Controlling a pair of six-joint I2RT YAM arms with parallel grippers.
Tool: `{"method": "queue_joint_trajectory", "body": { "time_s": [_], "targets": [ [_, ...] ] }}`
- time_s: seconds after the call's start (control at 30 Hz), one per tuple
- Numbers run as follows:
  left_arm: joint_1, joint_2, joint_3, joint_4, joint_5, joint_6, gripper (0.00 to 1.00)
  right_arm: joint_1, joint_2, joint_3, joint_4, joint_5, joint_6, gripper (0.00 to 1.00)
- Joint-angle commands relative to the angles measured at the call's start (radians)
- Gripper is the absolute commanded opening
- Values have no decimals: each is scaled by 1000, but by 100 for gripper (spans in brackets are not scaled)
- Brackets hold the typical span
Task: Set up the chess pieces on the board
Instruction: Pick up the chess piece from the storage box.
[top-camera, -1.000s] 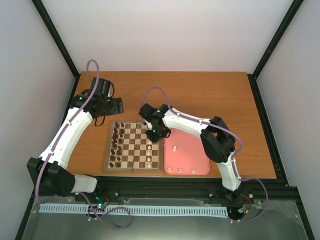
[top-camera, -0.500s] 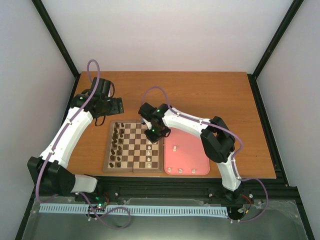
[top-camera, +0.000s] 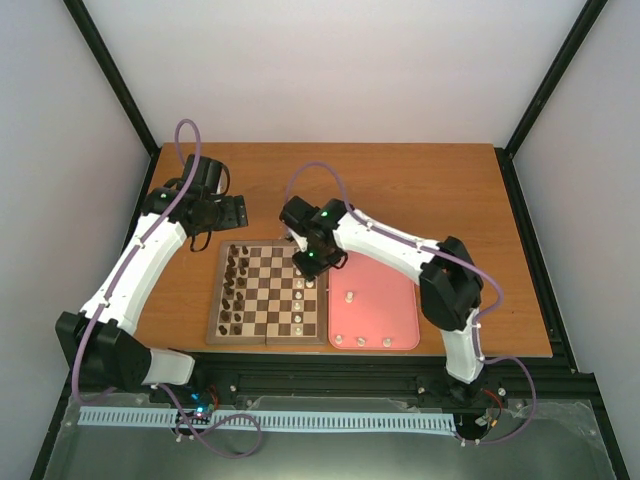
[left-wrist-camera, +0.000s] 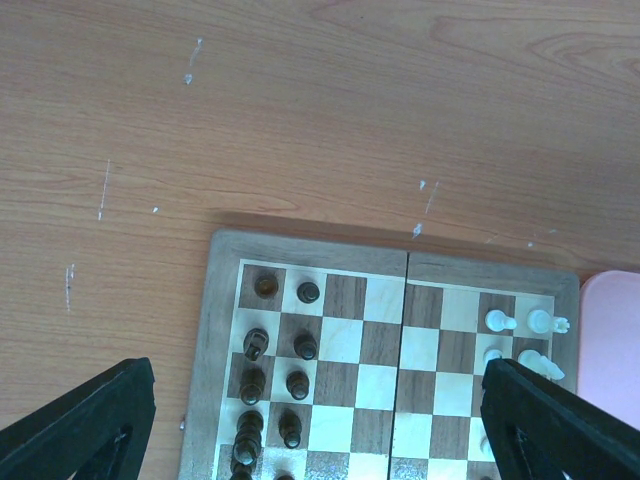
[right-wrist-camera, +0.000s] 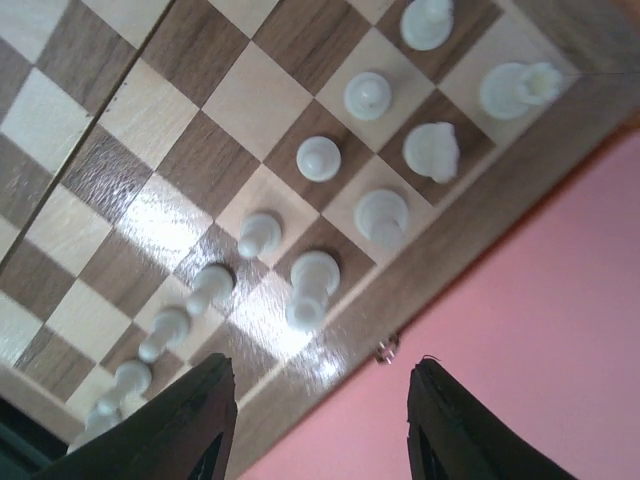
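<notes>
Wrist views show left gripper (left-wrist-camera: 320, 425), right gripper (right-wrist-camera: 320, 400) parted, empty; right over board (right-wrist-camera: 250, 80).

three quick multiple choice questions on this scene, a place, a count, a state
1. The pink tray lies on which side of the board? A right B left C on it
2. How many cream pieces on the tray? A two B four C seven
3. The right hand is: A shut, empty B gripping the tray C open, empty
Answers: 1 A, it lies by the board's right edge. 2 B, one apart, three in a row. 3 C, nothing between its spread fingers.
</notes>
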Motion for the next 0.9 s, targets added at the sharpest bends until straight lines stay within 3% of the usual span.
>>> {"method": "queue_joint_trajectory", "body": {
  "time_s": [0.0,0.17,0.4,0.87],
  "targets": [
    [-2,7,27,1,6,17,100,-1,-148,-39,-56,73,7,48],
    [-2,7,13,4,4,18,100,-67,-226,-188,-36,55,46,45],
    [-2,32,7,6,-7,30,100,-96,-218,-361,46,8,46,44],
    [-2,79,3,25,3,31,100,-130,-151,-423,124,-13,19,39]
  ]
}}
